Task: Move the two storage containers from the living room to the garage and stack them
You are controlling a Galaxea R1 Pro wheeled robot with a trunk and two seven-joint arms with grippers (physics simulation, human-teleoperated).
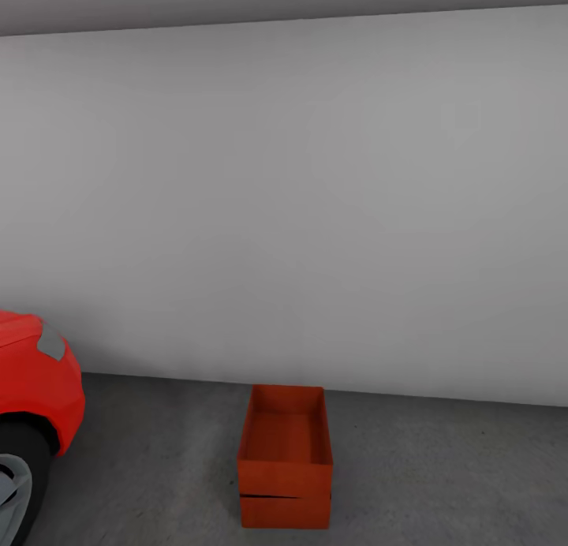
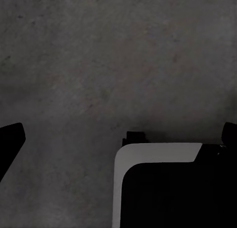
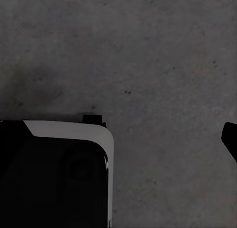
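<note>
The two storage containers stand stacked on the dark grey garage floor (image 1: 442,475), close to the pale wall. The upper orange-red container (image 1: 285,443) is open-topped and empty, and sits squarely on the lower container (image 1: 284,514), with a thin dark seam between them. In the left wrist view my left gripper (image 2: 118,134) hangs over bare concrete, its dark fingertips (image 2: 10,141) far apart with nothing between them. My right gripper (image 3: 118,139) also hangs over concrete, with one fingertip (image 3: 230,139) at the picture's edge and nothing held.
A red car (image 1: 35,388) with a black tyre stands at the left, about a container's length from the stack. A plain pale grey wall (image 1: 315,215) runs behind the stack. The robot's white-and-black base (image 2: 163,188) (image 3: 59,173) shows in both wrist views.
</note>
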